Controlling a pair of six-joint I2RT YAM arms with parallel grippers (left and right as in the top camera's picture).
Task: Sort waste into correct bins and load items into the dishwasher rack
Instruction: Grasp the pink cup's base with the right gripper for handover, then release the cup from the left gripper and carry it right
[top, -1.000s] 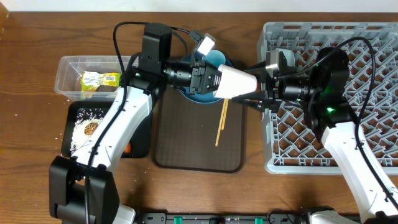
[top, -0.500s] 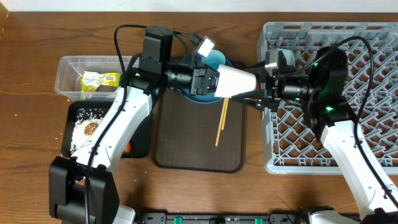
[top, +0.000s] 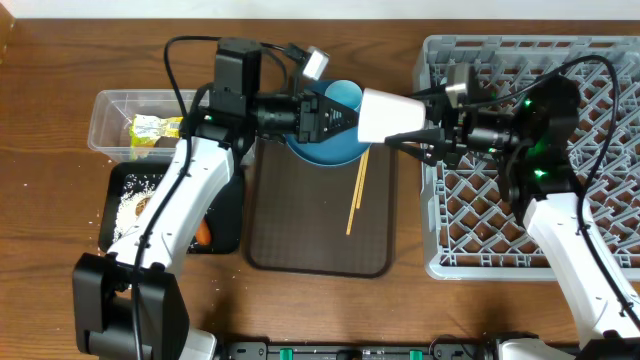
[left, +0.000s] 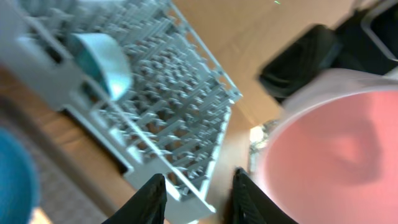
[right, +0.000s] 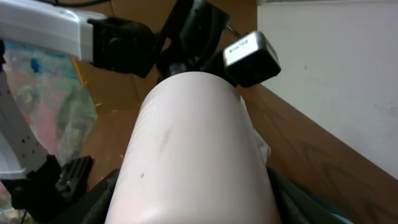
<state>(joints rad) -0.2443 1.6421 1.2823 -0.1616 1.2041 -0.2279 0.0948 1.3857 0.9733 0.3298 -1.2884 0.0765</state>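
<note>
My right gripper (top: 428, 133) is shut on the small pink cup (top: 390, 115), which lies on its side in the air over the blue plate (top: 325, 148). In the right wrist view the pink cup (right: 193, 155) fills the frame, with dark fingers (right: 87, 199) pressed against both sides. My left gripper (top: 338, 118) stands open just left of the cup's mouth. In the left wrist view the pink cup (left: 336, 149) sits right of that gripper (left: 199, 202), with nothing between the jaws. The dishwasher rack (top: 600, 70) holds a light blue cup (left: 102, 53). Chopsticks (top: 357, 195) lie on the brown serving tray (top: 300, 240).
A clear tub (top: 110, 110) at the left holds a yellow-green wrapper (top: 155, 128). Below it, the black tray (top: 225, 215) carries white rice (top: 125, 208), a brown lump (top: 146, 205) and a carrot stick (top: 203, 233). Both arms face each other above the serving tray.
My left gripper has opened, let go of the pink cup and drawn back to the left. The right gripper keeps the cup and has shifted slightly up and right.
</note>
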